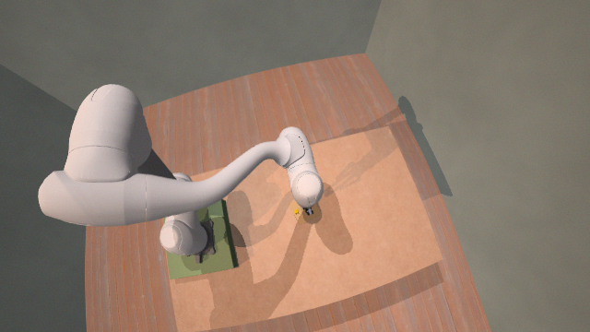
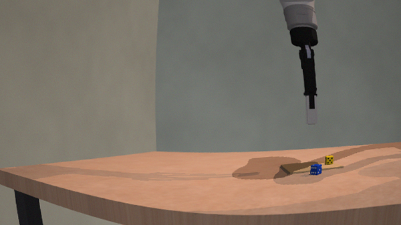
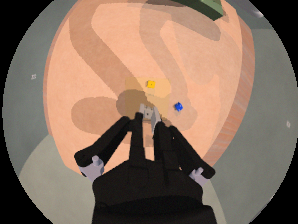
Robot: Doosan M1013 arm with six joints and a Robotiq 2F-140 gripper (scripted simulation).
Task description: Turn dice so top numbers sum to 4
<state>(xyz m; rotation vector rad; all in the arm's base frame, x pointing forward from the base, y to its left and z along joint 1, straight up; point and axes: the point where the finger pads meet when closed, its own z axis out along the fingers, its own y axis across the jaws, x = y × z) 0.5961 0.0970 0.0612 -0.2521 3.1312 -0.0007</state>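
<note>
A small brown mat (image 2: 309, 167) lies on the table and also shows in the wrist view (image 3: 136, 103). A yellow die (image 2: 329, 159) sits on the mat's far part and shows in the overhead view (image 1: 296, 211) and the wrist view (image 3: 150, 84). A blue die (image 2: 315, 169) lies at the mat's near edge; I cannot tell if it is fully on the mat. It shows in the wrist view (image 3: 177, 106). My gripper (image 2: 311, 120) hangs high above the mat, fingers nearly together. In the wrist view a small pale thing sits between the fingertips; it looks like the third die, which is nowhere on the table.
The arm's base stands on a green plate (image 1: 203, 244) at the table's left side. The arm's shadow falls across the table around the mat. The table's front edge (image 2: 204, 206) is well away from the dice.
</note>
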